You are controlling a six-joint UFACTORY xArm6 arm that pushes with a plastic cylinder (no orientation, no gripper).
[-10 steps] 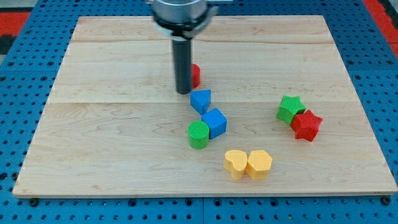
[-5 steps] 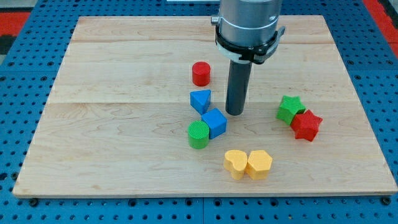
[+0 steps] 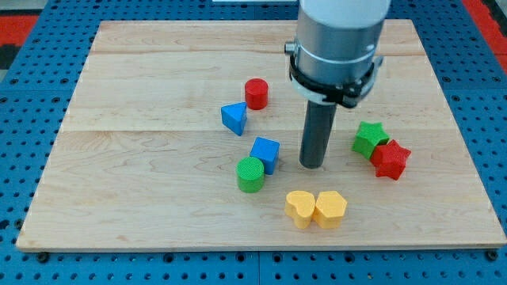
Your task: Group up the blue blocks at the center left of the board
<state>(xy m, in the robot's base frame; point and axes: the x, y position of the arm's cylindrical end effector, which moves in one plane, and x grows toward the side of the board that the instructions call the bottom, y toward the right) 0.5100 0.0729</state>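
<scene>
1. My tip (image 3: 312,165) has no claw to open or close; it sits apart at 3 o'clock of the blue cube (image 3: 265,153).
2. Blue triangle (image 3: 234,118) lies apart at the cube's 11 o'clock.
3. Both sit mid-board; grouping and the leftward push remain.

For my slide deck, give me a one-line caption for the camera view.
My tip sits right of the blue cube, with the blue triangle apart at upper left.

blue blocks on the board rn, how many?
2. The blue triangle sits left of centre, below-left of the red cylinder. The blue cube is near centre, touching the green cylinder, left of my tip. None seem hidden.
</scene>
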